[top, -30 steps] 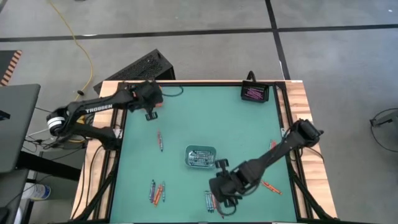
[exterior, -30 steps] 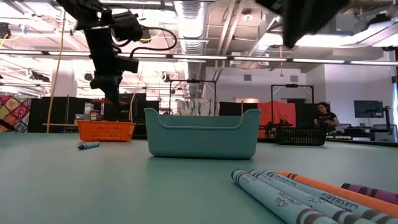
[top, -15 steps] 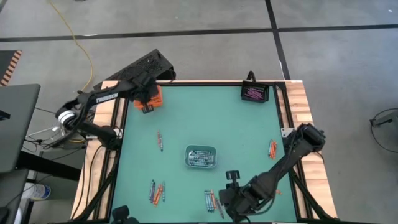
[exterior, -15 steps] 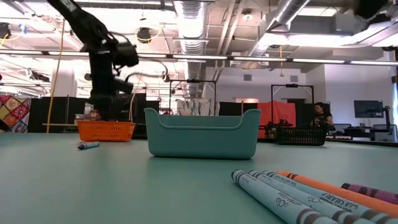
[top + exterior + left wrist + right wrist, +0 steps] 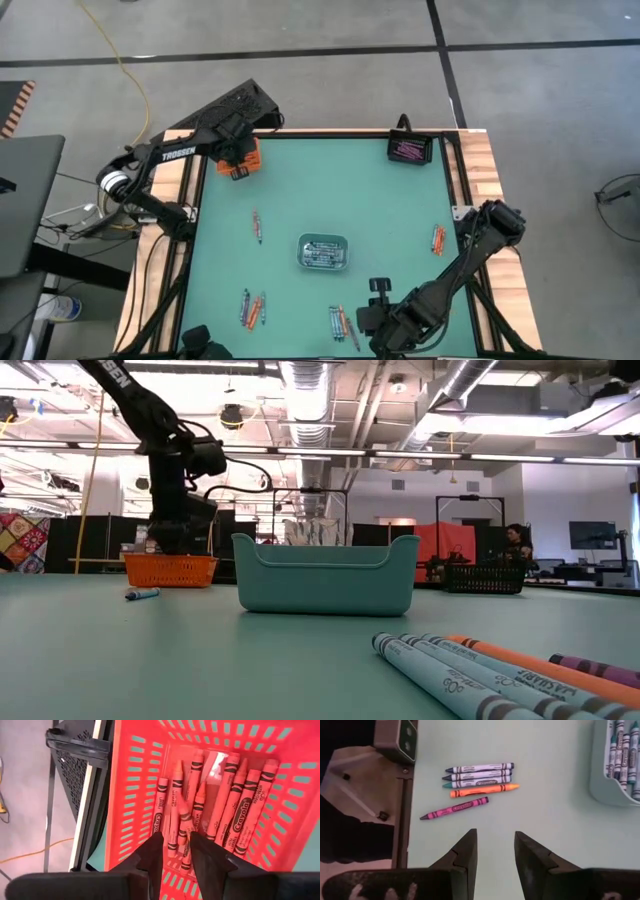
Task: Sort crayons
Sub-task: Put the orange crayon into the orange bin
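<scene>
My left gripper hangs over the orange tray at the table's far left corner, open. In the left wrist view its fingers stand apart just above several orange-red crayons lying in that tray. My right gripper is open above the bare table near the front edge. Beyond it lie several loose crayons, an orange one and a pink one. Grey-blue crayons fill the teal tray.
A black tray with pink crayons sits at the far right corner. Loose crayons lie at mid-left, near left and by the right edge. In the low view, crayons lie close in front of the teal tray.
My left gripper has swung toward the table's far left corner and sunk over the orange tray. My right gripper has drawn back toward the near edge and a little to the right, off the loose crayons, and its wrist has rolled.
</scene>
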Motion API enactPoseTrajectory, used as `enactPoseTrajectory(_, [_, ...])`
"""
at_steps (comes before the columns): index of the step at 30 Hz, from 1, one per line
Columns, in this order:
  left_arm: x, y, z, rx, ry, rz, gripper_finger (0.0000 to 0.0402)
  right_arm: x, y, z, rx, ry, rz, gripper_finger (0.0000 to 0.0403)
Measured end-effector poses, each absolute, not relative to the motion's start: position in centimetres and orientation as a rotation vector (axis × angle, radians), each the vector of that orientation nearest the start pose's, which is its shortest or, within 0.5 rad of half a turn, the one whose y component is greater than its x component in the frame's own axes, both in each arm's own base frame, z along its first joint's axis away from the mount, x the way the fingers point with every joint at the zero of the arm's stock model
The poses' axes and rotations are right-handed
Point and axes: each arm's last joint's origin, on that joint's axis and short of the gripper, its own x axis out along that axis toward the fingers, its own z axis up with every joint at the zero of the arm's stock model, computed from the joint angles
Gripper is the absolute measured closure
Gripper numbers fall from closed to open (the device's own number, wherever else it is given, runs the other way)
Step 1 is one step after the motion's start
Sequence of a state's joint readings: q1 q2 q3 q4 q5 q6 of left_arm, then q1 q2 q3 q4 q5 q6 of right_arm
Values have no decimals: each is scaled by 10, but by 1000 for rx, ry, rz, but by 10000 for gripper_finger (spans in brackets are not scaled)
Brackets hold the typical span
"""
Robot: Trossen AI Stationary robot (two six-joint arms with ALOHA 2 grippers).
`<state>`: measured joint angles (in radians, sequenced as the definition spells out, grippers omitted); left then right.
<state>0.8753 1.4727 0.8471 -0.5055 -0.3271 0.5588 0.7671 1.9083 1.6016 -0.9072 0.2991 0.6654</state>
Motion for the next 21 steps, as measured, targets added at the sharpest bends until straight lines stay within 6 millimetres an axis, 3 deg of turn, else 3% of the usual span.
enactPoseTrajectory(13, [161, 206, 204, 131, 1315, 743, 308, 289, 261, 245, -48, 1132, 24, 280])
enactPoseTrajectory(21, [164, 191, 226, 149, 1198, 752, 308, 281, 259, 243, -31, 1196, -40, 280])
